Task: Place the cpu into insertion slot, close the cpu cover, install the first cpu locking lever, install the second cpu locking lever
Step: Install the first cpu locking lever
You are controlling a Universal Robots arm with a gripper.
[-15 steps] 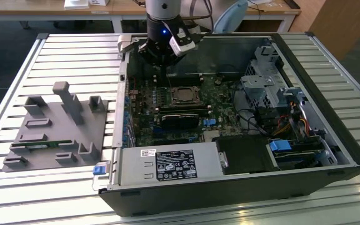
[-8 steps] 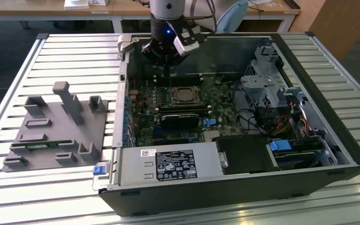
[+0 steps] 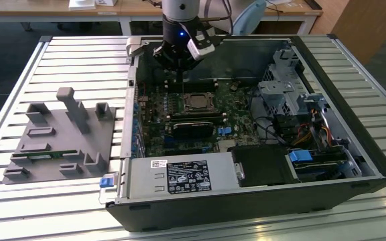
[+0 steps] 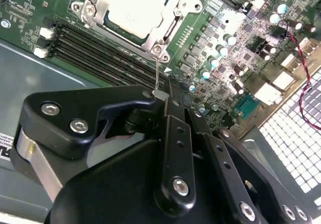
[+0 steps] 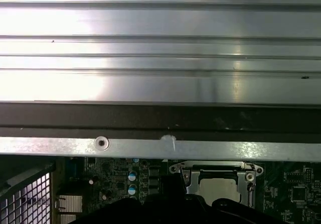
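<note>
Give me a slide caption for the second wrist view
Gripper poised beside the memory slots, just short of the socket where the cpu sits under the closed cpu cover.

Overall light: bright and even, daylight-like, in the exterior view.
Glare: the worktop (image 3: 38, 65) slats shine near white in the exterior view; in the first wrist view they blow out to white bands.
Case (image 3: 354, 150) interior: dimmer than its surroundings, its walls shading the board (image 3: 179, 120).
Cpu (image 4: 134, 9): its metal face reflects pale and washed out in the second wrist view.
End effector (image 4: 165, 96): black, close to the lens and soft, with small highlights on its screws.
Focus: the board is fairly sharp in the second wrist view; the first wrist view is fairly sharp too.
Shadows: soft and short beside the grey fixture (image 3: 62, 135).
</note>
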